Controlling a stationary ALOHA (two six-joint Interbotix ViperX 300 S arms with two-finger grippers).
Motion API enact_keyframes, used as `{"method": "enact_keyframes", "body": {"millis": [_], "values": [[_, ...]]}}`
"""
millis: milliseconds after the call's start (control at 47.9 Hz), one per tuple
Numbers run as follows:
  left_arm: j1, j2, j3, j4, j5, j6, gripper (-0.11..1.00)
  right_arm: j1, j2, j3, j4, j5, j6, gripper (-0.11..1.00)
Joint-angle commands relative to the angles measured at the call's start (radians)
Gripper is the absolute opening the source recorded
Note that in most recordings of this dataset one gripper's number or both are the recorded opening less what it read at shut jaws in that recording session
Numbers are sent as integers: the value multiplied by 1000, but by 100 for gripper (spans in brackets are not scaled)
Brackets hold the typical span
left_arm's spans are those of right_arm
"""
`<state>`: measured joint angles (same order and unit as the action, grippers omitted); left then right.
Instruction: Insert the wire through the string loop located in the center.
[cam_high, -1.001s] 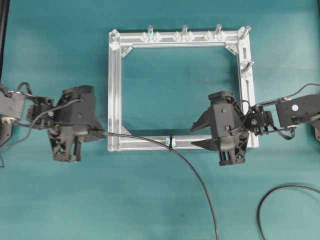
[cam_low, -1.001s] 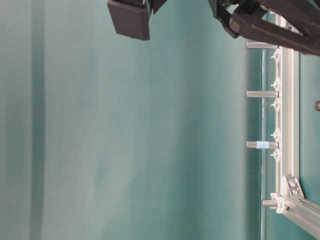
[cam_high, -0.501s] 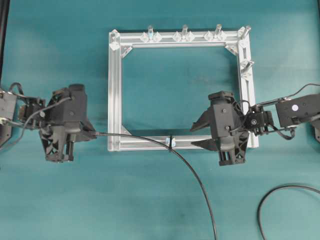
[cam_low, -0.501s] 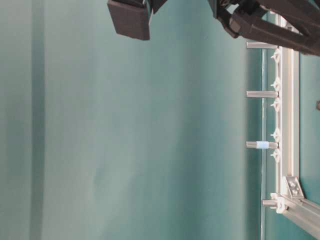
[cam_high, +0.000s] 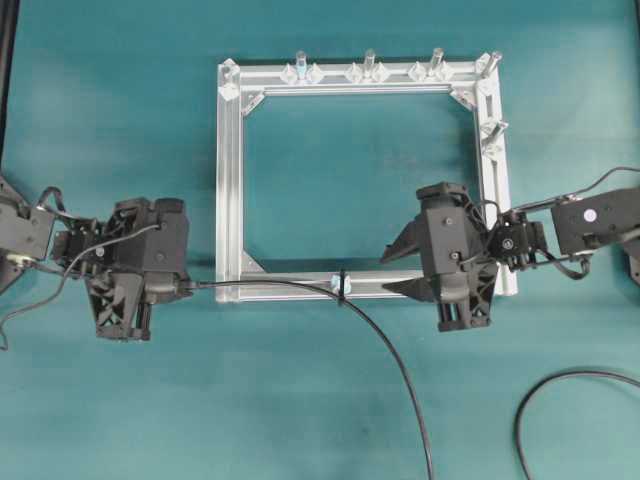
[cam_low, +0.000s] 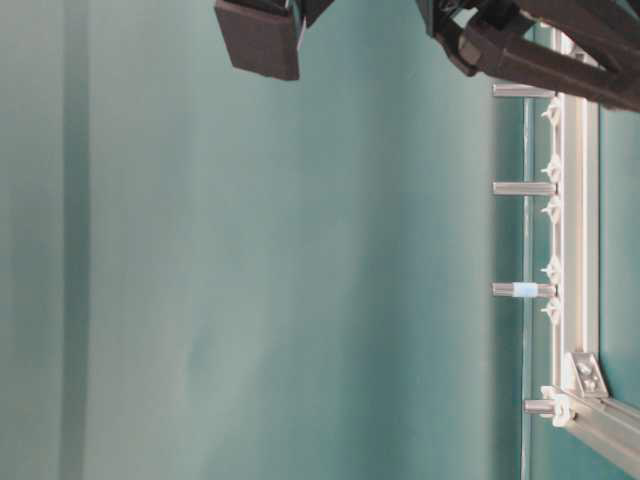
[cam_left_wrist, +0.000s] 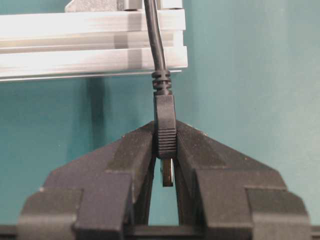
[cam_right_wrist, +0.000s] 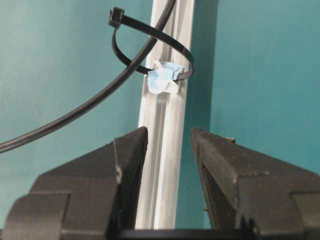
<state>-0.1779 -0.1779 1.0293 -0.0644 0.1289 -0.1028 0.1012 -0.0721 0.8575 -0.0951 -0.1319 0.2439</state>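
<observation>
Left gripper (cam_left_wrist: 165, 165) clamped on wire (cam_high: 380, 335) plug, left of frame (cam_high: 228, 180). Wire runs rightward through string loop (cam_right_wrist: 150, 47) at near bar's centre. Right gripper (cam_right_wrist: 167, 150) apart, nearest loop.

The long thin black wire (cam_high: 395, 365) runs off the bottom edge of the overhead view, so its far end cannot be seen. Its small metallic plug tip (cam_left_wrist: 167, 172) is half buried between the left gripper's (cam_left_wrist: 166, 150) black fingers. Beside the square silver aluminium frame (cam_high: 229, 180), a second dark cable (cam_high: 560, 395) is cut off at the bottom and right edges. In the table-level view, that frame (cam_low: 578, 200) runs out of the right edge, and the black arm parts (cam_low: 262, 35) are cropped at the top.
</observation>
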Motion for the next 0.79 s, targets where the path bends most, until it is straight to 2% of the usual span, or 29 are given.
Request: {"method": "enact_keyframes", "body": {"millis": [0,334,375,521,542,647,772], "values": [[-6,-6,-8,0,-5,-11,12,0,-23,-11,-2,-8,2,43],[-5,-6,-25,0,-3,-14,12,0,-23,-11,-2,-9,2,43],[-5,-6,-31,0,-3,-12,21,0,-23,-9,-2,-8,2,43],[-5,-6,-43,3,8,-9,63,0,-23,-8,-2,-9,2,43],[-5,-6,-44,3,8,-9,65,0,-23,-9,-2,-9,0,43],[-5,-8,-49,3,8,-9,57,0,-23,-9,-2,-9,2,43],[-5,-15,-57,3,8,-9,57,0,-23,-11,-2,-9,0,43]]}}
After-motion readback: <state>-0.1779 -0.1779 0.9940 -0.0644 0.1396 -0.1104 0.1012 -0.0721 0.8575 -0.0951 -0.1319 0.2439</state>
